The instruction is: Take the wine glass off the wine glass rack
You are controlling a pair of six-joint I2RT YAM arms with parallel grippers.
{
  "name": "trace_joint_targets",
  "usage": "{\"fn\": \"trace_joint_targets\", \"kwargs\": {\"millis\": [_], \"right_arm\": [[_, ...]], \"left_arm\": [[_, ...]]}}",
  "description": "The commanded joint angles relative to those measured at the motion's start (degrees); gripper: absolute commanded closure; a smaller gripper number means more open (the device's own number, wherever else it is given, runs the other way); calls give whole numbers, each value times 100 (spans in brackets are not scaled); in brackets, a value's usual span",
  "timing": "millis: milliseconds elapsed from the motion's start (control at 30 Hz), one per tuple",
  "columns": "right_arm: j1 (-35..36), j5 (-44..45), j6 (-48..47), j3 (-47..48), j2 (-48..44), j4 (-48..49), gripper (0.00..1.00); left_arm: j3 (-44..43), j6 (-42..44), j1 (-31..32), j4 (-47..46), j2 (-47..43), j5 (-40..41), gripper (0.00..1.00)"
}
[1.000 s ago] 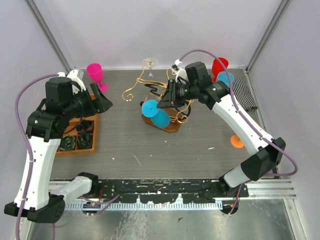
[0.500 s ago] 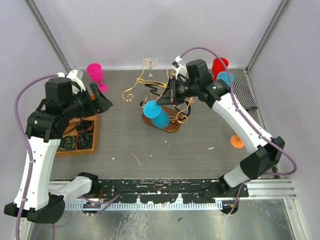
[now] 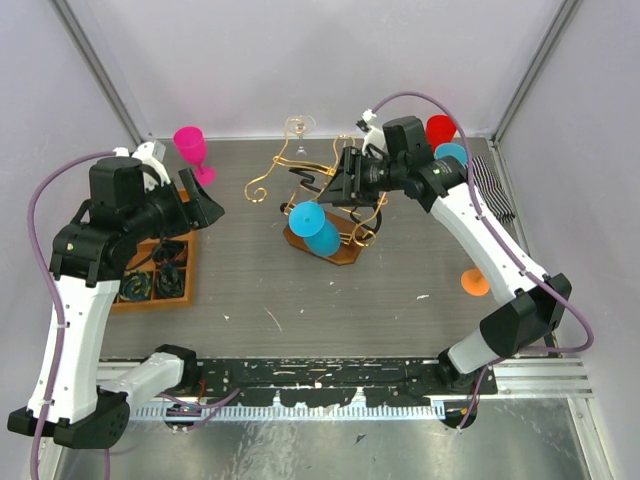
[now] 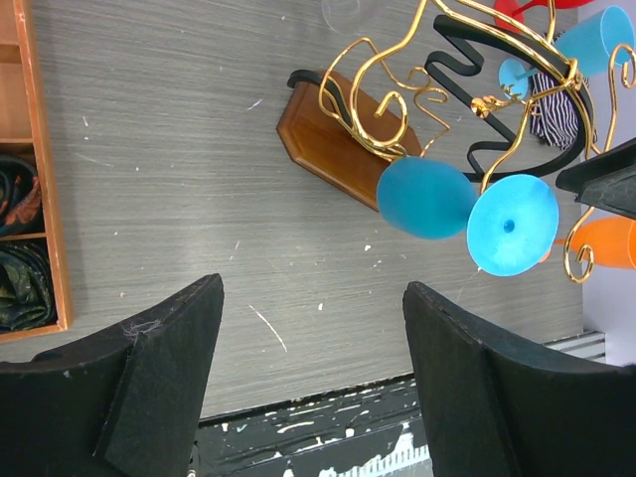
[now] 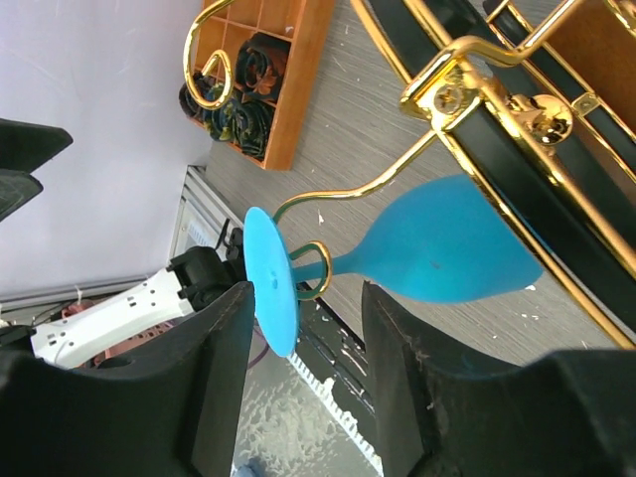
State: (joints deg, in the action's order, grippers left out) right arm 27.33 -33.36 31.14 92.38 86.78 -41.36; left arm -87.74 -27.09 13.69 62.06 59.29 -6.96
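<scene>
A blue wine glass (image 3: 314, 228) hangs upside down on the wine glass rack (image 3: 300, 180), its stem caught in a gold wire loop. In the right wrist view its round foot (image 5: 270, 283) stands just beyond my left finger and its bowl (image 5: 447, 253) lies under the black bar. My right gripper (image 5: 303, 298) is open, its fingertips short of the glass, gripping nothing. My left gripper (image 4: 313, 288) is open and empty above bare table, well left of the rack's wooden base (image 4: 333, 134).
An orange compartment tray (image 3: 160, 272) with dark rolls sits under the left arm. A pink glass (image 3: 190, 145) stands at the back left and a clear glass (image 3: 298, 127) behind the rack. A red cup (image 3: 438, 128), a blue cup (image 3: 450, 155), a striped cloth (image 3: 492, 188) and an orange disc (image 3: 474, 282) are on the right.
My right gripper's fingers have parted and it has drawn back a little to the right. The blue glass still hangs on the rack. The left arm has not moved.
</scene>
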Motion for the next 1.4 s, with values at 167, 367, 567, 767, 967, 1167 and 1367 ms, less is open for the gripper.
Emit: {"fn": "trace_joint_targets", "kwargs": {"millis": [167,367,567,767,967,1167,1367], "right_arm": [[240,-387,-178,-46,103,255,51],[361,-530,-274,113,184,282,65],[286,-527,-174,224,213,290,99],[60,-888,520,75,94,885,99],[-175,-1440,1575,-551,21,2094,99],[-163,-1779,2144,-816,196,2771,99],[-101,-2033,2156,-612,273,2719,99]], "left_arm": [[109,-42,14,34,-86,-33,20],[65,-46,19,44,-65,-42,20],[65,-79,18,41,-50,-76,21],[65,-68,12,103,-64,-68,21],[67,-103,19,102,-81,-99,21],[30,-103,14,139,-81,-112,21],[37,-103,16,157,-78,-113,21]]}}
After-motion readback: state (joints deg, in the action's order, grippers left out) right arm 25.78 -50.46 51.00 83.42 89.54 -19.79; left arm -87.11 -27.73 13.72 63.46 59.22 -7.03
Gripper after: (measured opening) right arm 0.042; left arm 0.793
